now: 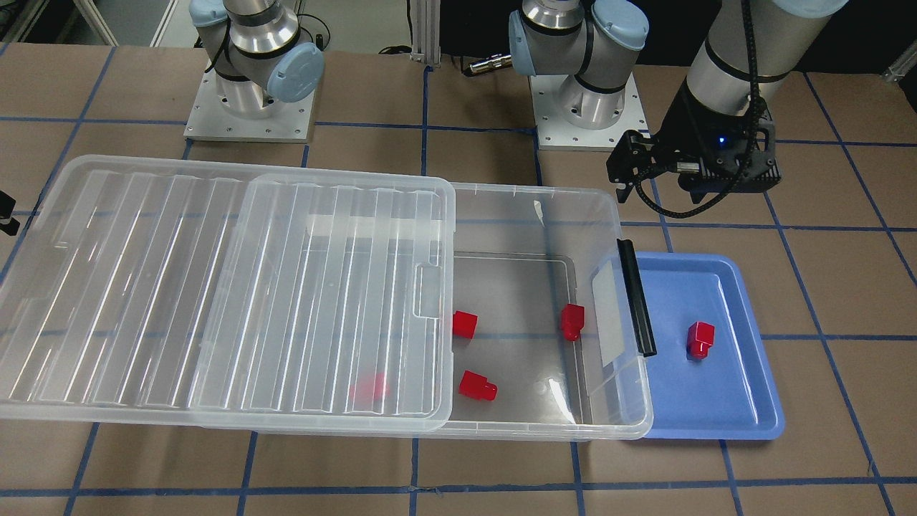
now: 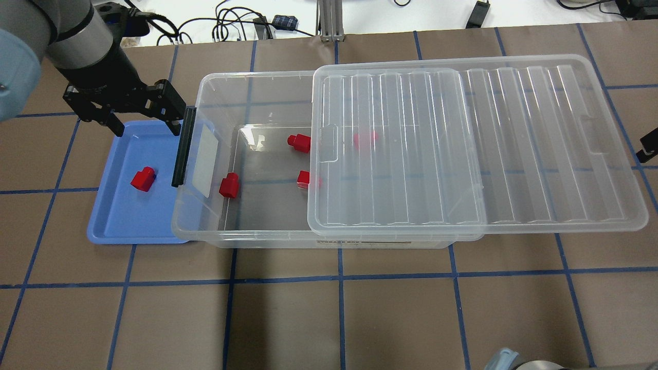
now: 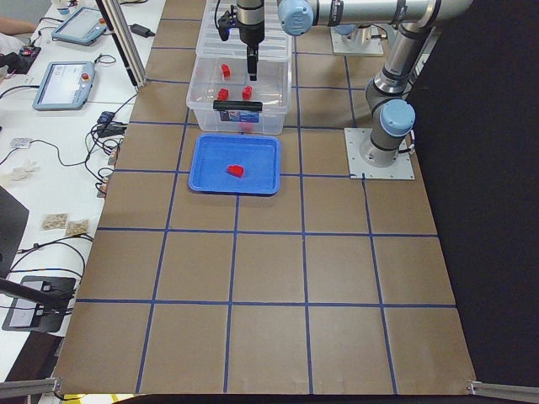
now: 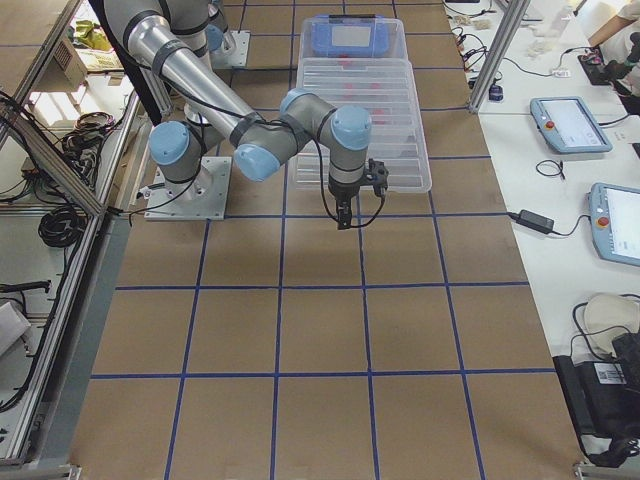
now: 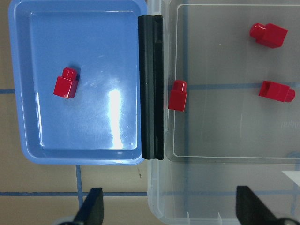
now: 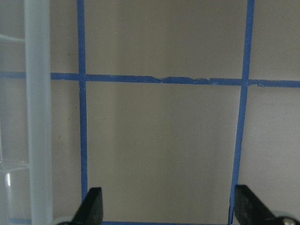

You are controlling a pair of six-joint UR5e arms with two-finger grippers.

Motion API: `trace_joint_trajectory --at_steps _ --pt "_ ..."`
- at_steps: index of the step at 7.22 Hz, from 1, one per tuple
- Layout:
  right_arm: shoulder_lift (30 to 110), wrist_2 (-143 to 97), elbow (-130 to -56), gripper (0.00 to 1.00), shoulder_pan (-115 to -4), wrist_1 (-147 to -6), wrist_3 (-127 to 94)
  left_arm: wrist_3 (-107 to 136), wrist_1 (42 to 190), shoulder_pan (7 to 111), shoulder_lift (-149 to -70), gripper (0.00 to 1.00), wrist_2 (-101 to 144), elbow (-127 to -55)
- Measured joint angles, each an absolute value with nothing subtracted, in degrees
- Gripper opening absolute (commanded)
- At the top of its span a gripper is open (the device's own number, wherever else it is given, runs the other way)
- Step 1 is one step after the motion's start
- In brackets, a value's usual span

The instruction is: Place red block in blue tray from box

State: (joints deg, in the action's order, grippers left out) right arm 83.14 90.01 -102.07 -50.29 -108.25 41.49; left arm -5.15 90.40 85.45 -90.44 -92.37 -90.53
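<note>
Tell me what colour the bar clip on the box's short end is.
Black. The bar clip shows best in the left wrist view, beside the blue tray.

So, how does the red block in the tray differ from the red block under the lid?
The tray block lies in the blue tray; the lidded block lies in the box. The tray block is uncovered and sharp; the lidded block shows only as a blur through the lid. Both are red.
</note>
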Motion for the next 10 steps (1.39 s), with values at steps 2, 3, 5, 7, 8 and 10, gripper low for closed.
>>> trace_joint_trajectory --at_steps 2,3,5,7,8,10 --pt "83.01 89.44 -102.10 1.00 -50.90 -108.13 38.51 -5.18 90.37 85.43 -90.44 1.00 -92.51 -90.53" --pt "83.03 88.56 -102.14 1.00 -51.30 -108.06 37.40 -5.18 90.29 85.34 -90.44 1.00 -92.51 -90.53" --pt "82.98 87.93 -102.32 1.00 -52.87 -108.08 35.57 -5.19 90.19 85.08 -90.39 1.00 -92.51 -90.51" --pt "82.97 87.47 -102.38 1.00 -54.74 -108.05 34.21 -5.22 89.98 85.02 -90.40 1.00 -92.47 -90.45" --pt "82.97 86.73 -102.42 1.00 -55.70 -108.03 34.05 -5.22 89.75 85.03 -90.42 1.00 -92.39 -90.45" --pt "82.91 85.81 -102.49 1.00 -58.34 -108.02 33.68 -5.32 89.66 84.91 -90.41 1.00 -92.39 -90.44"
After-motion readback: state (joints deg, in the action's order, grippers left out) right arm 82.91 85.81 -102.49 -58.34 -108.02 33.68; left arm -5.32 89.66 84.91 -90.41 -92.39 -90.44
